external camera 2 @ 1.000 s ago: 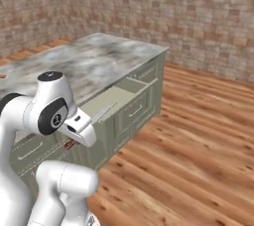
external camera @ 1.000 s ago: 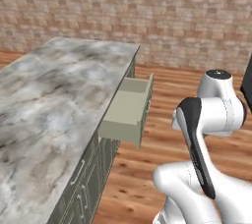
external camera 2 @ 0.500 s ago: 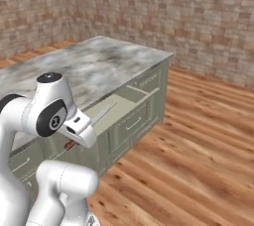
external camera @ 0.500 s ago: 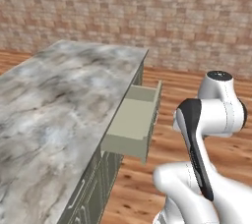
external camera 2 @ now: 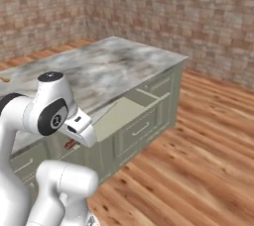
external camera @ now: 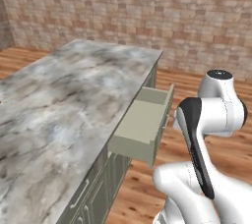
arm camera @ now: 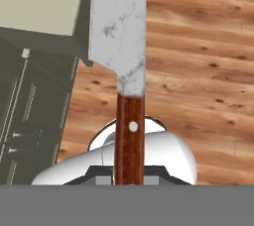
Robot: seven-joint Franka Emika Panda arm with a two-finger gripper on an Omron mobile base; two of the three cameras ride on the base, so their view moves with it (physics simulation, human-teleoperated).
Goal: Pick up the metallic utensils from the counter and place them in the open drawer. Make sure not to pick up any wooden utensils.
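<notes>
**Knife in the pincer, drawer off to one side**

The pincer (arm camera: 129, 178) is closed tight on the red-brown wooden-looking handle of a knife with a wide, pale silvery metal blade (arm camera: 119, 27). In the hand view the knife points straight away from the pincer, handle near and blade far. Its long line runs up the middle of that picture.

The open drawer, a shallow pale sage-green box (external camera: 142, 125), sticks out from the side of the big grey-and-white marbled stone counter (external camera: 64, 105). In the hand view a corner of the drawer (arm camera: 42, 2) sits at the top left, beside the blade. Under most of the blade is brown wooden floor (arm camera: 198, 71), not the drawer. So the knife looks like it must go further toward that side before it can be let go.

The white arm is folded up close to its own body, beside the cabinet fronts. In the right base view the hand hangs low, with a bit of red-brown handle (external camera 2: 70, 144) peeking out under it, near the drawer's front.
</notes>
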